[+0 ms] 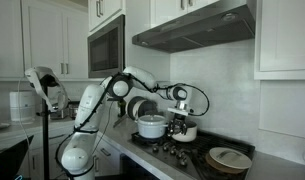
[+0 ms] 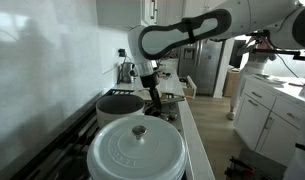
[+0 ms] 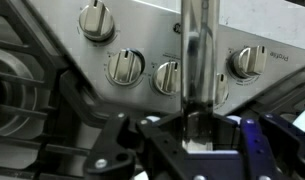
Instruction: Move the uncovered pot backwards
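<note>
Silvery-white uncovered pot [image 1: 186, 131], small and squat, dark rim
Gripper [image 3: 197, 122] fingers pinched tight on its shiny metal handle [image 3: 197, 50], stove knobs [image 3: 125, 67] right behind it

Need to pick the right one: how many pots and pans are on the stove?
2: a larger pale lidded pot and a small silvery-white uncovered pot beside it at the gripper. The arm may hide more.

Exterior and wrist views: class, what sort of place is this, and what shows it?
Most likely a home kitchen: a range hood above a cooktop, control knobs, and white wall cabinets.
</note>
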